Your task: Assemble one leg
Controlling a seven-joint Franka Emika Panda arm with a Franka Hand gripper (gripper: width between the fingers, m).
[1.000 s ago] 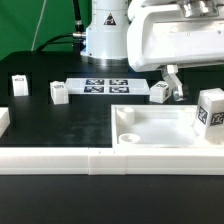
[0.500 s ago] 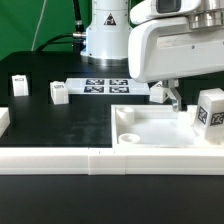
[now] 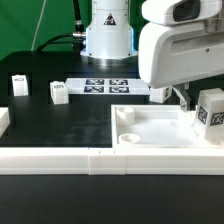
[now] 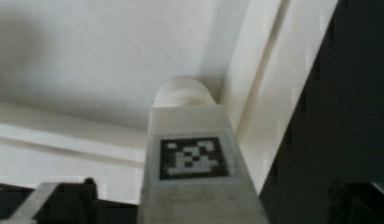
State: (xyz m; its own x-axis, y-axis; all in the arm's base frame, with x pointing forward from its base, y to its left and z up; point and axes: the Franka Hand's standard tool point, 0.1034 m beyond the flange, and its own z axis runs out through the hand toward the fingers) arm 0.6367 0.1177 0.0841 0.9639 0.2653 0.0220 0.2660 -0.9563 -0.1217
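While the gripper (image 4: 215, 200) is held apart about a leg (image 4: 189, 140), seemingly ungrasped, that leg already stands in the panel's corner.

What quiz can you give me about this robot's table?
1. True or false: the marker board lies on the panel.
2. In the wrist view, what does the leg carry on its face? A. a black-and-white tag B. a red sticker C. a screw
3. Fill in: ___ legs stand on the exterior view's left of the marker board.

Key: 1. False, it lies on the black table behind the panel. 2. A. 3. Two.
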